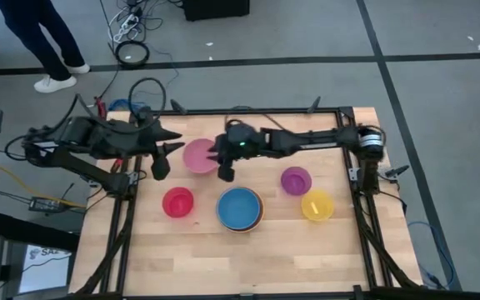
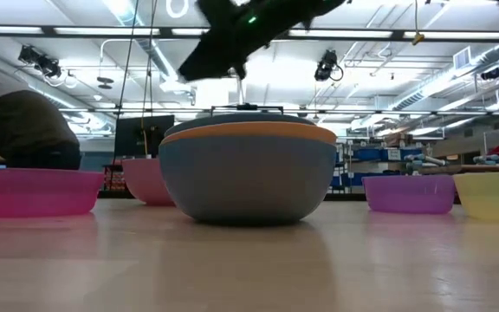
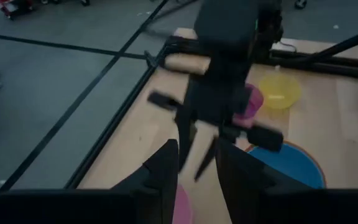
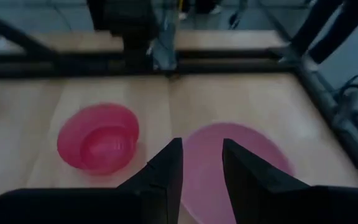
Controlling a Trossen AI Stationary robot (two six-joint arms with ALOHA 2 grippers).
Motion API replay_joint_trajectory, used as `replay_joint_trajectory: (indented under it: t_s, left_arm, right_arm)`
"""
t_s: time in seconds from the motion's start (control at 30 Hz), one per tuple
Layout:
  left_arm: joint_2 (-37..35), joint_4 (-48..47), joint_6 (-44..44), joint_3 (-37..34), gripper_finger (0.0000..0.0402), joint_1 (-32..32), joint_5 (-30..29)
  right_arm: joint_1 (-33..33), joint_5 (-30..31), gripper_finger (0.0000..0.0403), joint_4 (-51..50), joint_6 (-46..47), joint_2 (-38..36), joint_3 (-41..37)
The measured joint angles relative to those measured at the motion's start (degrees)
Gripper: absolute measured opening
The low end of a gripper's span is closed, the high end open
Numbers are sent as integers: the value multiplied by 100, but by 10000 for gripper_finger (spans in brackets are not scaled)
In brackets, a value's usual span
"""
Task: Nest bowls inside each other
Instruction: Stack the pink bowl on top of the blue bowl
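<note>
Several bowls rest on their bases on the wooden table. A pink bowl (image 1: pixel 197 156) stands toward the far side. A red bowl (image 1: pixel 177 202) sits nearer. A blue bowl (image 1: pixel 239 207) is nested with an orange bowl (image 2: pixel 248 132) in the middle. A purple bowl (image 1: pixel 295 179) and a yellow bowl (image 1: pixel 317 205) stand to the right. My right gripper (image 1: pixel 224 164) hangs open above the pink bowl's right rim (image 4: pixel 253 146), clear of it. My left gripper (image 1: pixel 163 161) is open and raised just left of the pink bowl, with nothing between its fingers (image 3: pixel 166 168).
A black frame (image 1: pixel 352 167) runs along the table's far, left and right sides. Bare wood (image 1: pixel 240 262) lies toward the near edge. A person's legs (image 1: pixel 52 50) stand on the floor beyond the far left corner, and a person (image 2: pixel 16 121) shows behind the table.
</note>
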Motion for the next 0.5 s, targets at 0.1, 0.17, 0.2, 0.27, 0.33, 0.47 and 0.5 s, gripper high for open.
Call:
replay_joint_trajectory:
  t_s: [0.1,0.17,0.2,0.27,0.33,0.47,0.5]
  left_arm:
    - [98,-37,2,0,117,-2,-58]
    - [173,-89,0,0,117,-2,-57]
    - [209,-100,0,0,117,-2,-57]
    - [270,-119,0,-2,117,-2,-62]
    - [315,-175,0,-2,117,-2,-70]
    - [414,-298,0,-2,117,-2,-95]
    - [436,-319,0,-2,117,-2,-122]
  right_arm:
    - [51,19,100,-771,-225,674,754]
    - [81,45,100,-1409,-351,1122,1314]
    - [104,74,100,-1727,-387,1339,1597]
    - [154,174,103,-2389,-459,1732,2175]
    - [187,167,107,-2972,-553,2075,2715]
    - [268,203,118,-3619,-673,2529,3468]
    - [281,235,121,-3621,-706,2593,3566]
